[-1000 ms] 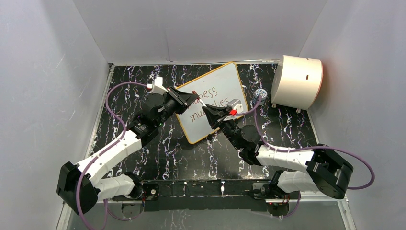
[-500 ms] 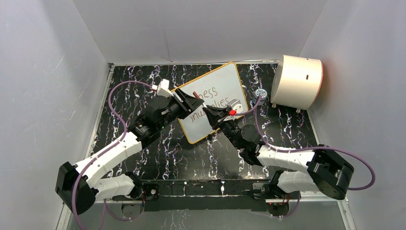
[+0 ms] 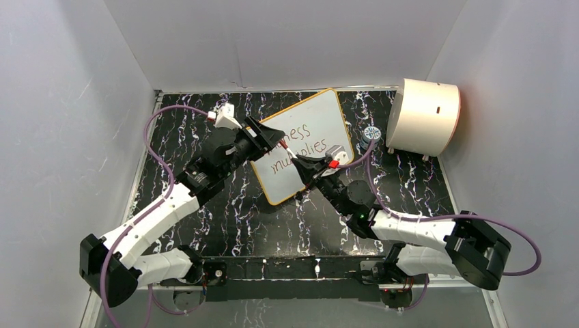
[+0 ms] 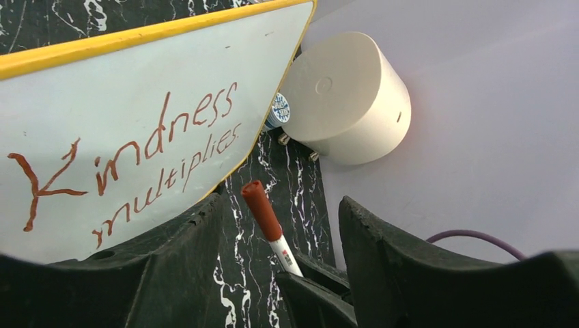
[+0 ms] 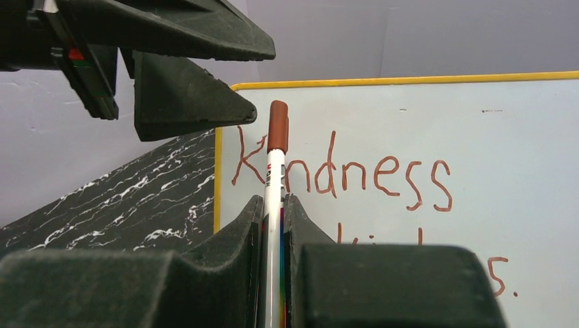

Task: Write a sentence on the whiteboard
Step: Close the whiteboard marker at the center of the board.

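The whiteboard [image 3: 329, 113] lies tilted on the black marbled mat, and its yellow rim shows in both wrist views [image 4: 136, 82] [image 5: 491, 130]. The sentence [image 3: 300, 140] "Kindness multiplies" is in dark red on it [image 4: 160, 140] [image 5: 355, 174]. My right gripper [image 3: 304, 164] [image 5: 273, 199] is shut on a white marker [image 5: 276, 171] with a red-brown cap [image 4: 261, 208]. My left gripper [image 3: 276, 137] [image 4: 280, 201] stands open, its fingers [image 5: 194, 102] on either side of the capped end without touching it.
A cream half-cylinder drum [image 3: 423, 116] [image 4: 345, 96] stands at the back right by the wall. A small blue-and-white round thing [image 3: 372, 133] [image 4: 278, 109] lies between it and the board. Grey walls close in on three sides.
My left gripper has gone from shut to open at the marker's capped end, and the left arm has shifted slightly. The right gripper keeps its hold on the marker.
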Robot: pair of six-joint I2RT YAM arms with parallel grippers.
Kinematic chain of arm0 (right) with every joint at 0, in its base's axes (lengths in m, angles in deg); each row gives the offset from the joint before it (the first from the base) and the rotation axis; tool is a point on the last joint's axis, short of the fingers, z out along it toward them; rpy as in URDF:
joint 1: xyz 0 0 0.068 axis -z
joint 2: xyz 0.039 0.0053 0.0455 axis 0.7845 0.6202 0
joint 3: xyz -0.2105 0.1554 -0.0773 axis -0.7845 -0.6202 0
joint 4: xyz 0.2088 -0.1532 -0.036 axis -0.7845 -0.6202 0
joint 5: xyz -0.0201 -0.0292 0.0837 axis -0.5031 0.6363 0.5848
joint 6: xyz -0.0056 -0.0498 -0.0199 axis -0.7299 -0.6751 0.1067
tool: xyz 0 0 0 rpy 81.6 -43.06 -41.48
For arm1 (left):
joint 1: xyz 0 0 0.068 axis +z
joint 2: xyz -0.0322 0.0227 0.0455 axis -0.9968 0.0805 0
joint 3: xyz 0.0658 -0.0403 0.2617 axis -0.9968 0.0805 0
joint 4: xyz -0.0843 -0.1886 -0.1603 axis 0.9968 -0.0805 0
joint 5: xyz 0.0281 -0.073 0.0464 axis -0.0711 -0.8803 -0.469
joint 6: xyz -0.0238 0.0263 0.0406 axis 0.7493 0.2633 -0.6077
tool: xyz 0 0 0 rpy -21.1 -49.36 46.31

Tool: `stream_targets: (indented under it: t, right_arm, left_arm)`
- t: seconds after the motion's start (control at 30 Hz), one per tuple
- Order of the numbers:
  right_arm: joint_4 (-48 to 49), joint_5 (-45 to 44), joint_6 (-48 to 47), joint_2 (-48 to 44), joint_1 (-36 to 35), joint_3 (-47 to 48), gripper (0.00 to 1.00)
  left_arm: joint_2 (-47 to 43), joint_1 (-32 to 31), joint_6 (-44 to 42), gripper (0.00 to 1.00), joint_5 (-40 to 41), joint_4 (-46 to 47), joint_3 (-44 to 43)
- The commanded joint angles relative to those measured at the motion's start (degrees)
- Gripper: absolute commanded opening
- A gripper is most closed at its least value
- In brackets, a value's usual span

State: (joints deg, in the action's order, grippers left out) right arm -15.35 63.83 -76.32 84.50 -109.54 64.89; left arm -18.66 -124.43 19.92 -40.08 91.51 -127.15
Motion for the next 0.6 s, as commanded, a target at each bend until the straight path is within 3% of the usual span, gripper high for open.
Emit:
stream_targets:
  t: [0.0, 0.27, 0.57]
  right_arm:
    - [1.9, 0.9, 0.7, -2.3, 0.1, -0.2, 0.0]
    - [1.5, 0.8, 0.7, -3.3, 0.1, -0.3, 0.0]
    - [2.3, 1.1, 1.3, -2.2, 0.1, 0.7, 0.0]
  left_arm:
    - [0.9, 1.0, -1.0, 0.58, 1.6, -0.2, -1.8]
    - [3.4, 1.2, -0.1, 0.47, -0.6, 2.2, -1.9]
    - [3.4, 1.2, 2.3, 0.17, -3.3, 3.4, -0.2]
